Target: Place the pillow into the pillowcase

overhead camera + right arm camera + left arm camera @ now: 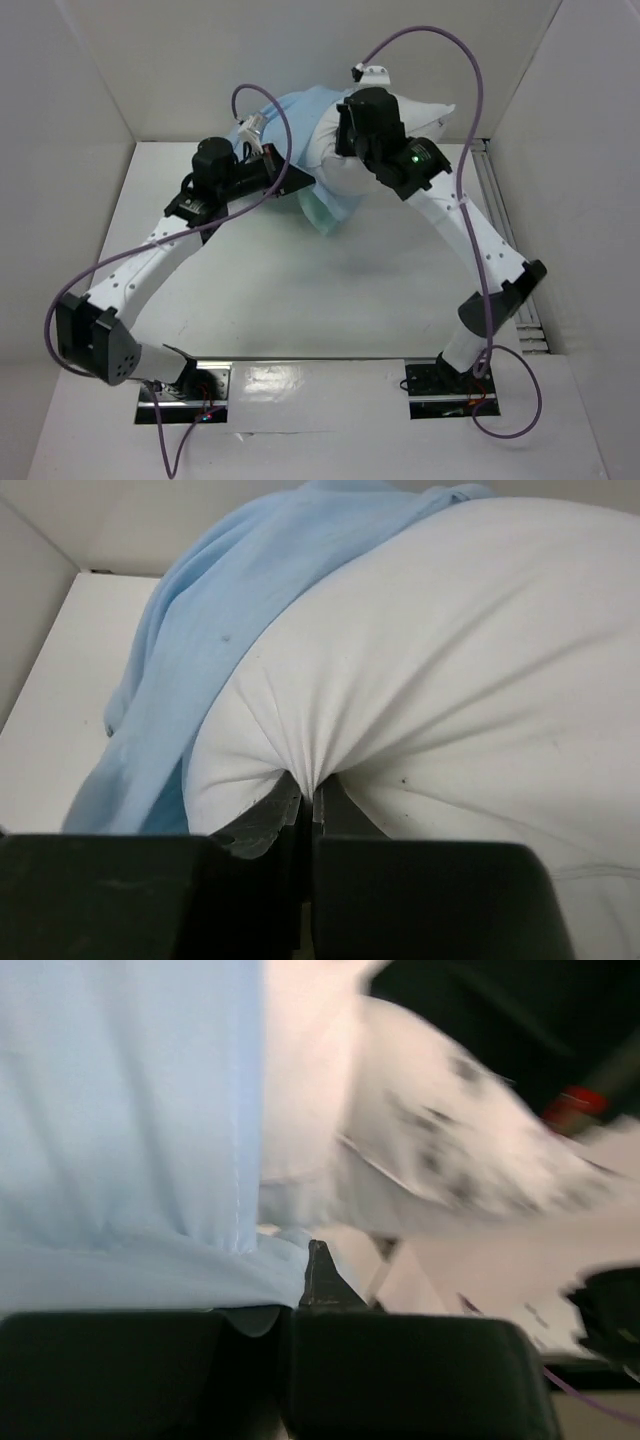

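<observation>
The left tool (310, 1265) pinches pillowcase (120, 1110) cloth and the right tool (309, 798) pinches a pillow (450, 660) fold at twelve o'clock. Either thin pinch may slip when pulled, collapsing the opening.

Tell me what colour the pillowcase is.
Plain light blue; the pillowcase shows best in the right wrist view.

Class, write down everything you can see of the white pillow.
The pillow is plump, made of plain white soft fabric with a few tiny dark specks. It is held up above the far end of the table. The right gripper is shut on a pinch of its cover, gathering radiating wrinkles. The light blue pillowcase drapes over one side of it.
</observation>
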